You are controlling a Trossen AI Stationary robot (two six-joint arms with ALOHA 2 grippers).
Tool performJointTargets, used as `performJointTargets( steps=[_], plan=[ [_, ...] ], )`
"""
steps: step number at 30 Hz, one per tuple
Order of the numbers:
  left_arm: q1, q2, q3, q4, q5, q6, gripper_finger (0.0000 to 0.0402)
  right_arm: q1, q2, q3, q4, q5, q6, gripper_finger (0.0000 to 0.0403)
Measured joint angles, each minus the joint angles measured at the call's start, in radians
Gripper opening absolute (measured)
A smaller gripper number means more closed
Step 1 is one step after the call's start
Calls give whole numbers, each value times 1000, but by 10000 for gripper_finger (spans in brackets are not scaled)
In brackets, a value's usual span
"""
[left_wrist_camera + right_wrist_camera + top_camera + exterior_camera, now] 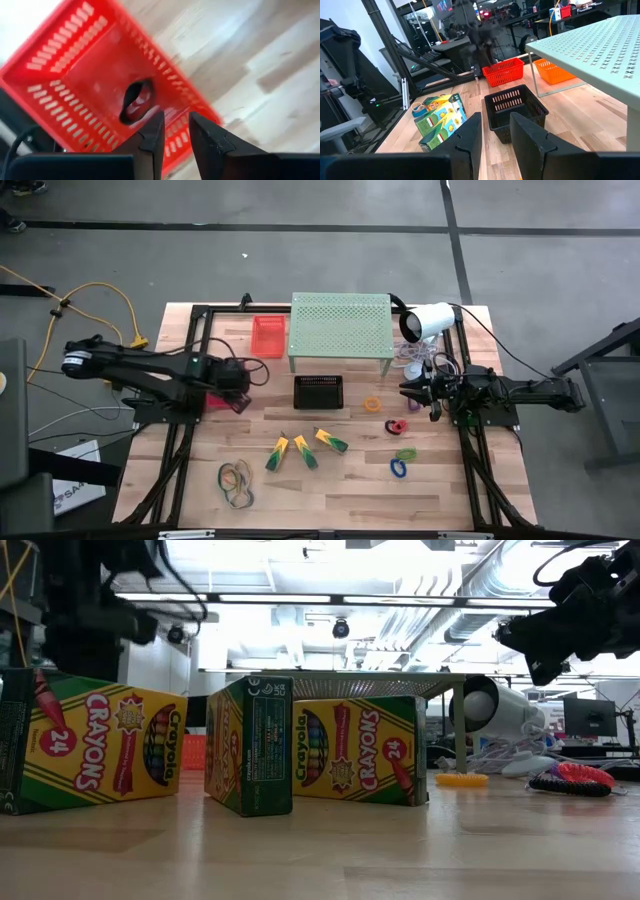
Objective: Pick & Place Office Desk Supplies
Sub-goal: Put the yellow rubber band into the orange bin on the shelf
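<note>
- The left gripper (172,132) hangs over a red slotted plastic basket (90,75) at the table's left side, its fingers parted by a narrow gap with nothing between them.
- A small black loop (136,101) lies on that basket's floor, just beyond the fingertips.
- The right gripper (495,131) hovers at the table's right edge, fingers slightly apart and empty, facing a black slotted basket (516,111).
- Three yellow-and-green crayon boxes (305,447) stand near the middle front of the wooden table (330,500).
- Tan rubber bands (237,483) lie front left.
- An orange loop (373,404), a red loop (397,426), a green loop (405,453) and a blue loop (399,468) lie near the right arm.
- A pale-green perforated shelf (340,325) stands at the back.
</note>
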Motion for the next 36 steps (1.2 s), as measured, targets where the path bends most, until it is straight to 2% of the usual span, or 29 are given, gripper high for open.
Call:
performJointTargets(
  steps=[6,14,22,36],
  plan=[
    [-4,-110,10,-3,49,25,83,0,0,0,0,0,0,90],
    [-85,-127,10,17,69,105,83,0,0,0,0,0,0,90],
    [-268,-66,10,168,171,210,83,0,0,0,0,0,0,90],
    [-639,106,10,268,175,255,83,0,0,0,0,0,0,90]
  ],
)
